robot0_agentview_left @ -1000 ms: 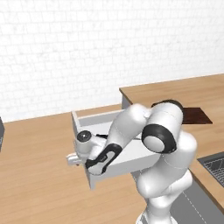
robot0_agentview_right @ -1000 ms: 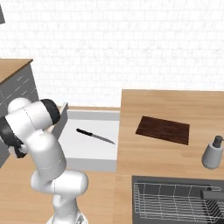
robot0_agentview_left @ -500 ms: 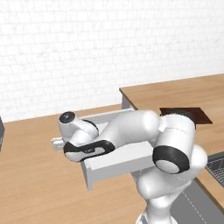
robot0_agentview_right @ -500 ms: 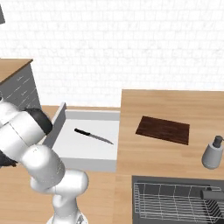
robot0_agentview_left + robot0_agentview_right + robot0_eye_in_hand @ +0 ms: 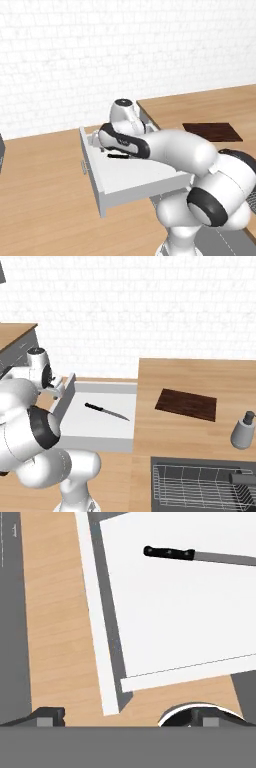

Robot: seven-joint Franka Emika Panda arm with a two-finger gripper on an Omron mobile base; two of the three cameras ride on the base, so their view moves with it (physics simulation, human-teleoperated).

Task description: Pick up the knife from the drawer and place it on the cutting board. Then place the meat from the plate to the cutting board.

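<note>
Above the front corner of the pulled-out drawer [image 5: 175,627] hangs the gripper [image 5: 125,717], its jaws spread as wide as they go and holding nothing. Ahead of the fingertips, the knife [image 5: 168,552] lies flat on the drawer's white floor, black handle nearer the front panel. Well off beyond the drawer, the cutting board [image 5: 186,404] rests on the counter [image 5: 200,376].

White brick wall [image 5: 150,311] behind. Light wood counter [image 5: 195,431] on the right, with a sink [image 5: 200,483] holding a wire rack [image 5: 195,486]. Grey soap dispenser [image 5: 243,431] near the sink. Wood floor [image 5: 40,200]. Even, flat light.
</note>
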